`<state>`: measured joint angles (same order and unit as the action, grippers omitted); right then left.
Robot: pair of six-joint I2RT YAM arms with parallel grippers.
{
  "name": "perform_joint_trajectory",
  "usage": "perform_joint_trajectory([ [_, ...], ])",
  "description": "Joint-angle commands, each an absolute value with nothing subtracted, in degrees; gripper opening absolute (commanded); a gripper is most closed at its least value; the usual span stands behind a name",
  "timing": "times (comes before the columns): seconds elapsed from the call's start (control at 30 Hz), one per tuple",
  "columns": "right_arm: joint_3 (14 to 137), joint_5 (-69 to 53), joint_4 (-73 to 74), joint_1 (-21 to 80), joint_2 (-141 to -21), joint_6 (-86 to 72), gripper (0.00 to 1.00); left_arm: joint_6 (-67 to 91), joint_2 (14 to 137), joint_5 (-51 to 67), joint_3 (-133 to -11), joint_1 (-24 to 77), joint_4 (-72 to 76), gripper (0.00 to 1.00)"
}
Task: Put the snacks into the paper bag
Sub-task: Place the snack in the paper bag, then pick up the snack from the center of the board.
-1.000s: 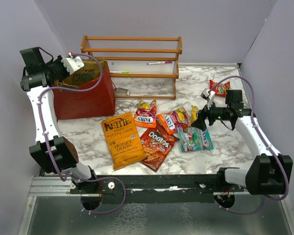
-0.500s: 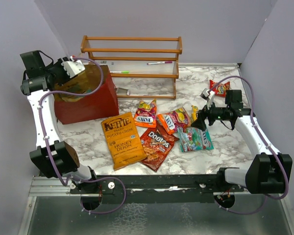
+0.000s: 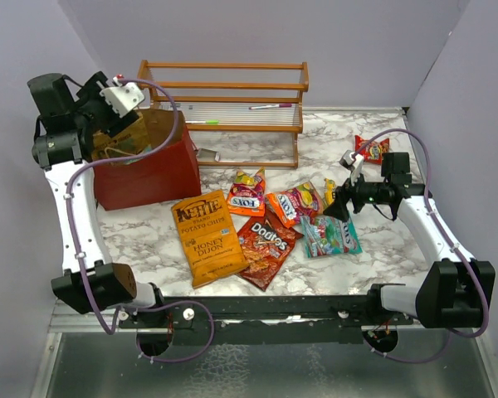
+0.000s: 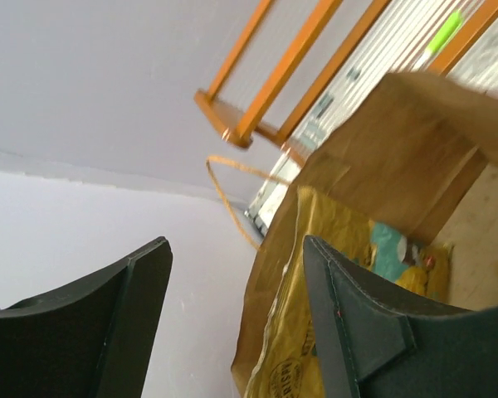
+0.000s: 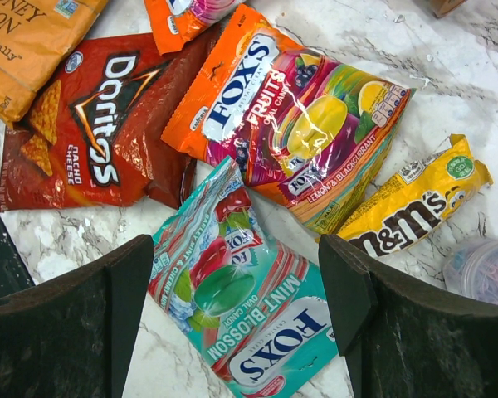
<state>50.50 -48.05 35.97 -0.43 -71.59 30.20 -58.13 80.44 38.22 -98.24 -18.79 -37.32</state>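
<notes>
The red paper bag (image 3: 149, 170) stands open at the back left, its brown inside (image 4: 398, 141) in the left wrist view. A tan-gold chip bag (image 4: 315, 282) with a teal patch lies inside it. My left gripper (image 3: 109, 131) (image 4: 236, 315) hovers open over the bag's mouth, holding nothing. On the table lie the orange Kettle bag (image 3: 207, 236), the Doritos bag (image 3: 266, 247) (image 5: 91, 124), two orange Fox's packs (image 3: 247, 195) (image 5: 299, 116), a yellow M&M's pack (image 5: 415, 203) and a red pack (image 3: 372, 149). My right gripper (image 3: 336, 206) (image 5: 236, 282) is open just above the teal Fox's mint pack (image 5: 249, 323).
A wooden slatted rack (image 3: 224, 87) stands behind the paper bag, with a pen on its shelf. A small translucent cup (image 5: 481, 269) sits right of the M&M's pack. Grey walls close in on the left, back and right.
My left gripper has opened and let go of the tan chip bag, which has sunk into the paper bag. The gripper has lifted slightly. The right arm has not moved.
</notes>
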Motion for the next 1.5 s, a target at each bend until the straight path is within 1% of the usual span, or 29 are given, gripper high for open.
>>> perform_joint_trajectory([
  [0.0,49.8,-47.8,34.7,-0.2,-71.0,29.4,0.81,-50.5,77.0,31.8,-101.6,-11.1,-41.2,0.68],
  [0.17,49.7,-48.0,34.7,-0.2,-70.8,29.3,0.81,-45.6,73.4,21.0,-98.1,1.2,-45.8,0.74],
  [0.2,49.8,-48.0,34.7,-0.2,-70.7,29.3,0.81,-44.6,72.8,20.0,-97.3,3.0,-46.9,0.78],
  [0.23,49.8,-47.9,34.7,-0.2,-70.7,29.3,0.81,-43.6,72.3,19.3,-96.5,4.8,-48.2,0.88],
  [0.27,49.8,-47.8,34.7,-0.1,-70.7,29.3,0.81,-42.6,71.8,18.8,-95.7,6.4,-49.3,0.96],
  [0.3,49.8,-47.7,34.5,-0.2,-70.6,29.1,0.81,-41.9,71.4,18.5,-94.8,7.8,-50.5,0.99],
  [0.6,49.1,-45.5,33.4,-0.2,-68.4,28.5,0.81,-39.8,69.0,15.3,-84.1,20.6,-56.6,0.99],
  [0.77,49.1,-44.9,33.4,-0.2,-68.1,28.4,0.81,-41.1,66.4,13.7,-71.3,24.8,-55.5,0.99],
  [1.0,49.0,-44.6,33.5,-0.1,-68.3,28.5,0.81,-45.1,65.2,7.5,-58.1,25.2,-49.0,0.99],
  [1.07,48.9,-44.6,33.5,-0.2,-68.3,28.5,0.81,-45.2,66.3,5.0,-55.3,25.1,-46.2,0.97],
  [1.2,48.9,-44.5,33.5,-0.2,-68.4,28.5,0.81,-43.7,69.6,3.9,-52.4,23.4,-42.7,0.93],
  [1.33,48.9,-44.6,33.4,-0.2,-68.6,28.6,0.81,-41.2,72.5,3.6,-50.6,20.0,-39.1,0.92],
  [1.47,49.0,-44.6,33.5,-0.1,-69.1,28.6,0.81,-36.1,76.0,4.7,-51.0,18.4,-39.4,0.89],
])
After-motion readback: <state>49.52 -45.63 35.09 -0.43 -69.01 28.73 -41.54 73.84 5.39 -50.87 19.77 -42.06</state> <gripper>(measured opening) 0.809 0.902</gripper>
